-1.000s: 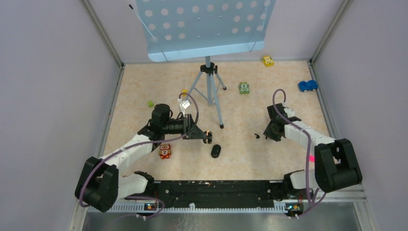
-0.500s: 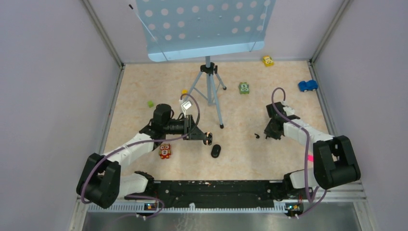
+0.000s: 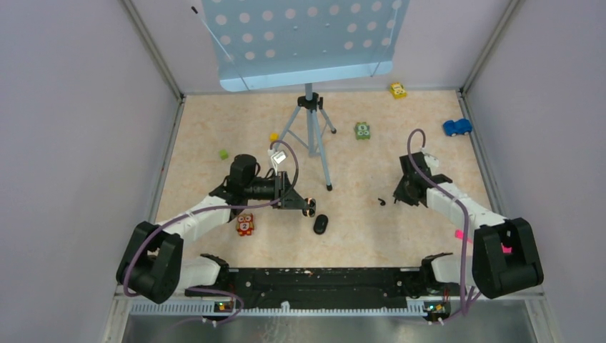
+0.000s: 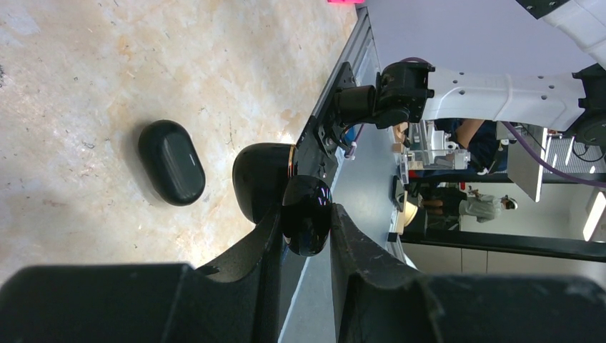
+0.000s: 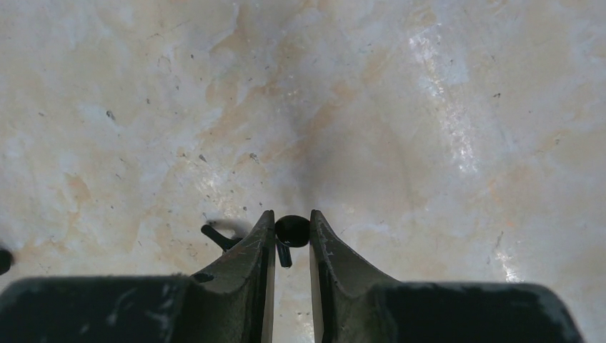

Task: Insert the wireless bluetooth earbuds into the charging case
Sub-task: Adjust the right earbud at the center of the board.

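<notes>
Grey walls enclose a mottled beige bench [image 3: 357, 164] carrying a tripod [image 3: 311, 136] and scattered toys.

Progress: no earbud is seated yet. The left jaws are clenched on a glossy black two-part shell with a gold rim [image 4: 306, 223], held clear of the bench. From its hinged look, this is judged to be the charging case, opened. A closed black oval pod [image 4: 171, 162] lies on the bench just beside it, and its role cannot be confirmed.

Across the bench, well apart from the case, the right jaws are just above the surface, pinched on one earbud [image 5: 292, 230], which is lifted slightly off the bench. A second small dark piece [image 5: 216, 236] lies just beside the jaws. Whether it is the other earbud cannot be told.

Outstanding: carry this earbud to the case and seat it, then repeat for the other.

Change from the earlier frame: the right arm's elbow has dropped towards the near edge, while its jaws stay over the same spot and have drawn in. The left arm, pod and toys are essentially unmoved.
</notes>
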Robot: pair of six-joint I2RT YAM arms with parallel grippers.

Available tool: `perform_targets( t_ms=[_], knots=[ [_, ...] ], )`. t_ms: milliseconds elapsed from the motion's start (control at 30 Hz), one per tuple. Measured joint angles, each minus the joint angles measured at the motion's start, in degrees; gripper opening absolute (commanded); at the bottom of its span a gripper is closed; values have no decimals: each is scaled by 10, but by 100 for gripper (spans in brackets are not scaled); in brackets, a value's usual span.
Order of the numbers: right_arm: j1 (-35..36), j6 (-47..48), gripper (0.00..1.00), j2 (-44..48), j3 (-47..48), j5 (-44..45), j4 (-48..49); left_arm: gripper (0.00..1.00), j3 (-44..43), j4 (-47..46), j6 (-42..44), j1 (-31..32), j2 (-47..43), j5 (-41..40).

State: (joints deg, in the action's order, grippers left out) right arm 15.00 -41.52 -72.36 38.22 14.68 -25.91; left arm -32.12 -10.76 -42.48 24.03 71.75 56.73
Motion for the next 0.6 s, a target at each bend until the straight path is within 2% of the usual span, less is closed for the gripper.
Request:
perform_targets(
  t_ms=[200, 367, 600],
  knots=[
    [18, 20, 22, 0, -30, -23, 10, 0, 0, -1, 0, 0, 0, 0],
    [43, 30, 37, -10, -33, -23, 12, 0, 0, -6, -8, 0, 0, 0],
    [52, 33, 37, -12, -33, -12, 8, 0, 0, -12, -9, 0, 0, 0]
  ],
)
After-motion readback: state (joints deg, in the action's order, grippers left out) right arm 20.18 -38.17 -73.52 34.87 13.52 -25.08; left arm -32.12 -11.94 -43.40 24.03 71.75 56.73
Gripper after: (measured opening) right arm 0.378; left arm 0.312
